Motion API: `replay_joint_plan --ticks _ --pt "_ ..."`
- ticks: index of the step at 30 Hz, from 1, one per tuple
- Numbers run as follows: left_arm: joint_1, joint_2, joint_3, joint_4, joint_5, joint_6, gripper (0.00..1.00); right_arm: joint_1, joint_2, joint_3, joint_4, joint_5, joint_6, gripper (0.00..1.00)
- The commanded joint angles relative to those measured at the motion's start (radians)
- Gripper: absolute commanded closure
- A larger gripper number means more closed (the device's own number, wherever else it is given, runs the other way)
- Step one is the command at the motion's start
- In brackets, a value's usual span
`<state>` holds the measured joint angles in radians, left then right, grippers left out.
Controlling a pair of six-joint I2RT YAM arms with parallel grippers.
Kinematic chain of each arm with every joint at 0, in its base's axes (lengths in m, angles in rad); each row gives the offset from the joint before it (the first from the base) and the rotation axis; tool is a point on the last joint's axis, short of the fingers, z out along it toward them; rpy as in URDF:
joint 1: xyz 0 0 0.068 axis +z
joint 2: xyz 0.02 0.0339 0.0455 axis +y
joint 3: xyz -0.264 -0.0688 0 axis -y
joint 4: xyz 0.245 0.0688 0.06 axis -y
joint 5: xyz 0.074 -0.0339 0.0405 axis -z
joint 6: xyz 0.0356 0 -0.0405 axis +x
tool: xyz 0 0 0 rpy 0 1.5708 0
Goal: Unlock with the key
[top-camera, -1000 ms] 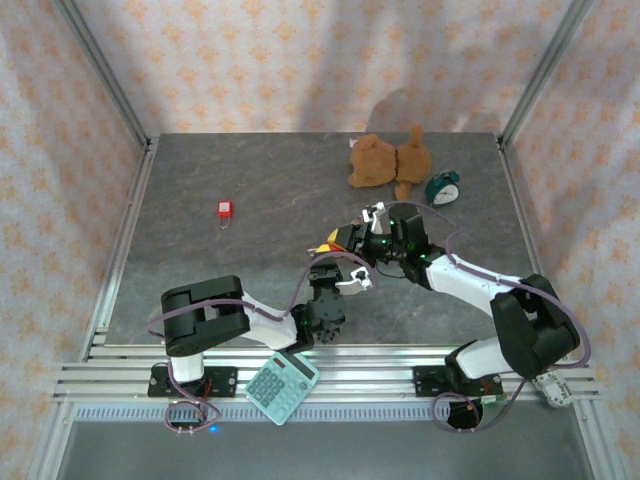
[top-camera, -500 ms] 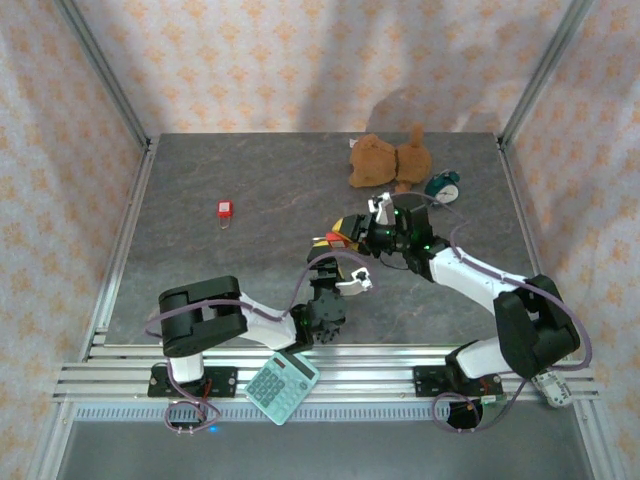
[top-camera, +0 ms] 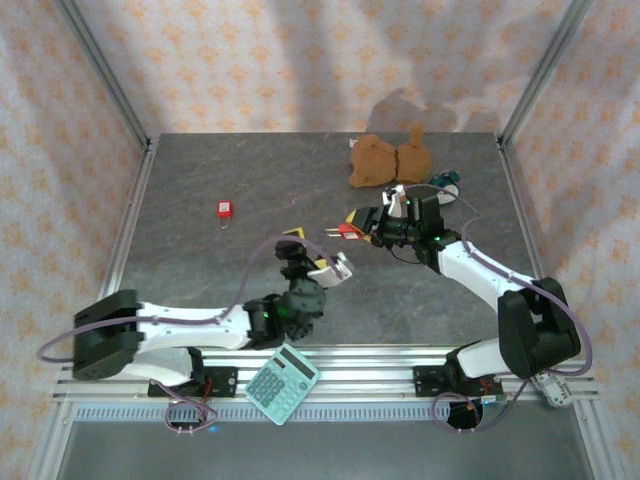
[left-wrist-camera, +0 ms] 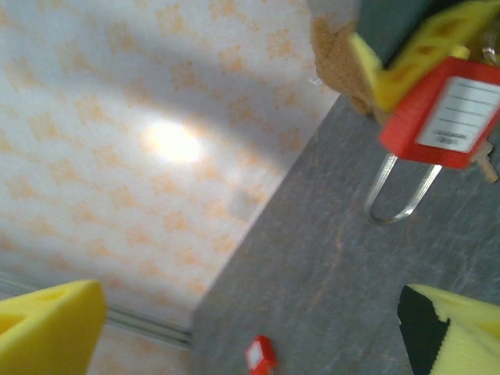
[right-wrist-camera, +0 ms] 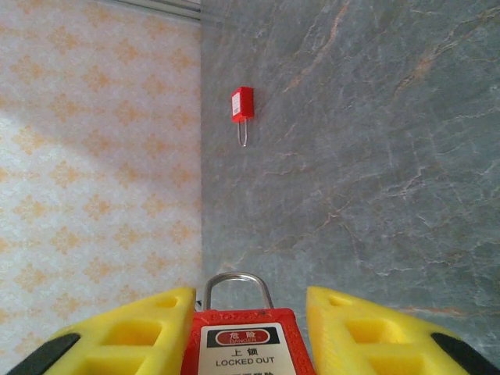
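Note:
My right gripper is shut on a red padlock. The lock's label reads "LOCKED OUT" and its steel shackle points away from the wrist. My left gripper hangs to the left of it and nearer the arm bases, apart from the lock, with its yellow fingers wide open and nothing between them. From the left wrist the padlock shows at the upper right, raised above the table. I cannot make out the key.
A second small red padlock lies on the grey table at the left. A brown plush toy and a teal clock are at the back right. A calculator rests on the front rail.
My left gripper opened and rose, and its arm stretched out. My right gripper carried the padlock a little back and to the right.

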<state>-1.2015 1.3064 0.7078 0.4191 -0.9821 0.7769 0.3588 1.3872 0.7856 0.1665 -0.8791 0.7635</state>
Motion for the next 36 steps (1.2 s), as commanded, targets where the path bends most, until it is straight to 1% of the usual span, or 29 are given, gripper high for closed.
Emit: replay_joint_plan --ticks 1,2,3,5,6,7,10,12,15,17,20,22,24,26,28,29,33,36 --pt "0.111 -0.136 0.082 -0.486 0.258 -0.398 0.07 0.000 -0.042 0.041 -0.016 0.004 -0.055 0.69" --pt "0.144 -0.172 0.082 -0.511 0.351 -0.422 0.08 -0.001 -0.042 0.039 -0.012 0.004 -0.055 0.69" --pt "0.163 -0.198 0.066 -0.506 0.414 -0.417 0.08 -0.001 -0.043 0.036 -0.010 0.004 -0.055 0.69" --pt "0.175 -0.244 -0.001 -0.440 0.545 -0.328 0.07 -0.001 -0.043 0.028 0.006 -0.008 -0.047 0.69" --pt "0.177 -0.254 -0.021 -0.427 0.586 -0.301 0.08 -0.001 -0.044 0.025 0.014 -0.013 -0.042 0.69" --pt "0.193 -0.255 -0.025 -0.420 0.614 -0.298 0.11 -0.001 -0.048 0.019 0.022 -0.016 -0.037 0.69" --pt "0.243 -0.221 0.013 -0.439 0.714 -0.325 0.18 -0.001 -0.050 0.008 0.024 -0.038 -0.037 0.68" --pt "0.260 -0.195 0.019 -0.404 0.770 -0.314 0.21 0.001 -0.056 -0.001 0.025 -0.054 -0.038 0.68" --pt "0.291 -0.146 0.014 -0.312 0.824 -0.279 0.25 0.003 -0.072 -0.014 0.014 -0.065 -0.046 0.68" --pt "0.328 -0.108 0.050 -0.337 0.898 -0.267 0.28 0.008 -0.085 -0.021 0.000 -0.072 -0.062 0.68" --pt "0.368 -0.044 0.105 -0.377 0.962 -0.241 0.35 0.019 -0.101 -0.031 -0.024 -0.069 -0.084 0.68" --pt "0.393 -0.019 0.126 -0.372 0.993 -0.246 0.39 0.024 -0.106 -0.038 -0.027 -0.069 -0.085 0.68" --pt "0.414 -0.009 0.136 -0.364 1.036 -0.250 0.39 0.027 -0.111 -0.043 -0.035 -0.069 -0.093 0.68" --pt "0.421 0.003 0.143 -0.369 1.057 -0.243 0.39 0.031 -0.116 -0.048 -0.042 -0.070 -0.099 0.68" --pt "0.422 0.017 0.157 -0.406 1.090 -0.242 0.41 0.035 -0.119 -0.051 -0.045 -0.069 -0.103 0.68" --pt "0.423 0.027 0.166 -0.425 1.112 -0.240 0.45 0.036 -0.122 -0.051 -0.045 -0.067 -0.104 0.68" --pt "0.425 0.055 0.181 -0.461 1.149 -0.238 0.54 0.043 -0.125 -0.050 -0.042 -0.067 -0.105 0.68" --pt "0.430 0.064 0.192 -0.484 1.177 -0.237 0.67 0.043 -0.129 -0.046 -0.052 -0.066 -0.111 0.68"
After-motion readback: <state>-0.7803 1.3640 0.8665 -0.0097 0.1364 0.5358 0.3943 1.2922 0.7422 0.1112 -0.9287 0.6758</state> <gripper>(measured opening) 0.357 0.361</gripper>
